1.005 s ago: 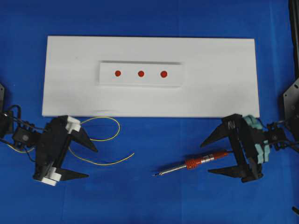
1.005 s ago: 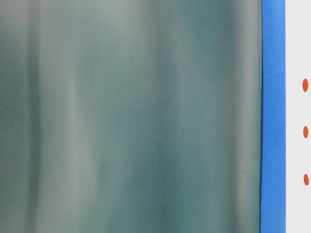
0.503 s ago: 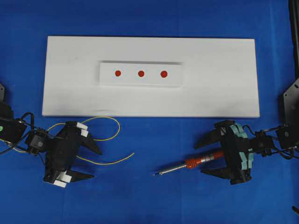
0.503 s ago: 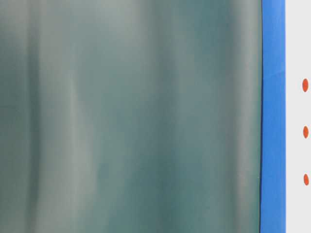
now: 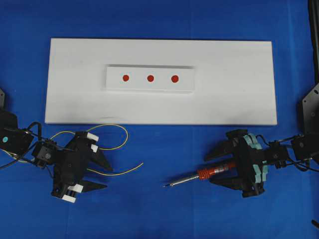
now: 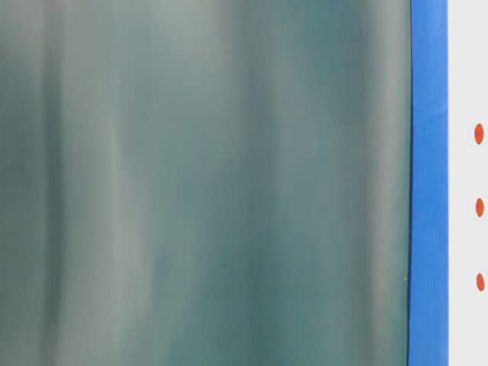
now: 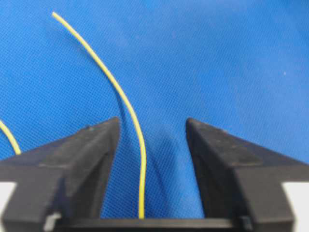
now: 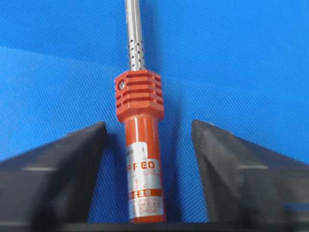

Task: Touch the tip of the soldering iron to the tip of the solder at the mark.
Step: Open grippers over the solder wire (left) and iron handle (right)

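Both pickups are unfinished: the left claw (image 7: 149, 130) stands apart around the solder (image 7: 126, 104), the right claw (image 8: 148, 133) apart around the soldering iron (image 8: 141, 145), both lying on the blue surface (image 5: 159, 209), far from the red marks (image 5: 150, 78).

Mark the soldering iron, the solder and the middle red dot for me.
soldering iron (image 8: 139, 96): right wrist view, on the orange-red collar.
solder (image 7: 126, 104): left wrist view, on the yellow wire just ahead of the jaws.
middle red dot (image 5: 150, 78): overhead view, on the dot's centre.
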`<act>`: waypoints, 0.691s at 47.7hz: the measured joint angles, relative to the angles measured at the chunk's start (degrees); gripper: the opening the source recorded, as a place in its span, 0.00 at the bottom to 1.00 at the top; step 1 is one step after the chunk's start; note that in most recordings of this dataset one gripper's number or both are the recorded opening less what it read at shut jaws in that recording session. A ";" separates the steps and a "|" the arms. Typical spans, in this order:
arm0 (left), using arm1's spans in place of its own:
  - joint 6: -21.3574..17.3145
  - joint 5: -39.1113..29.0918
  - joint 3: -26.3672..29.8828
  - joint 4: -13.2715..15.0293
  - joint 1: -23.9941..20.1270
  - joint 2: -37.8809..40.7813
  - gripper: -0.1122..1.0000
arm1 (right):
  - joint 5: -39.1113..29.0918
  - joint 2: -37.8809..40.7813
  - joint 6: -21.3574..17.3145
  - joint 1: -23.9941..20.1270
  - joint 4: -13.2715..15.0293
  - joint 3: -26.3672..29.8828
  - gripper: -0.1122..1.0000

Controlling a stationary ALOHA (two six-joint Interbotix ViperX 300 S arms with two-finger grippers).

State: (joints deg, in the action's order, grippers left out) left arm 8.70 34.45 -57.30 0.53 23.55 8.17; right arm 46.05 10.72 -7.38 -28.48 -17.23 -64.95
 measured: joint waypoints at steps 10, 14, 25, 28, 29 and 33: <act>0.00 -3.60 0.97 0.09 -0.18 0.26 0.12 | 0.00 0.18 0.00 0.00 0.35 0.18 0.16; 0.18 -4.66 1.41 0.09 -0.35 0.35 0.12 | 0.09 0.18 0.00 0.00 0.70 0.09 0.16; 0.62 -5.27 1.85 0.09 -0.35 0.44 0.12 | -0.09 0.18 0.00 0.09 1.05 0.26 0.16; 0.88 -5.45 1.93 0.18 -0.35 0.44 0.12 | -0.44 0.18 0.00 0.09 1.05 0.26 0.16; 1.23 -5.63 1.93 0.18 -0.35 0.35 0.12 | -0.70 0.18 0.00 0.00 1.05 0.26 0.16; 2.37 -7.21 1.93 0.09 -0.35 -0.44 0.12 | -2.46 -0.53 0.00 0.09 1.05 0.44 0.16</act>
State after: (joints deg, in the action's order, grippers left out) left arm 11.07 27.25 -55.37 0.62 23.20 7.73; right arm 43.59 10.20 -7.38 -28.39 -16.17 -64.51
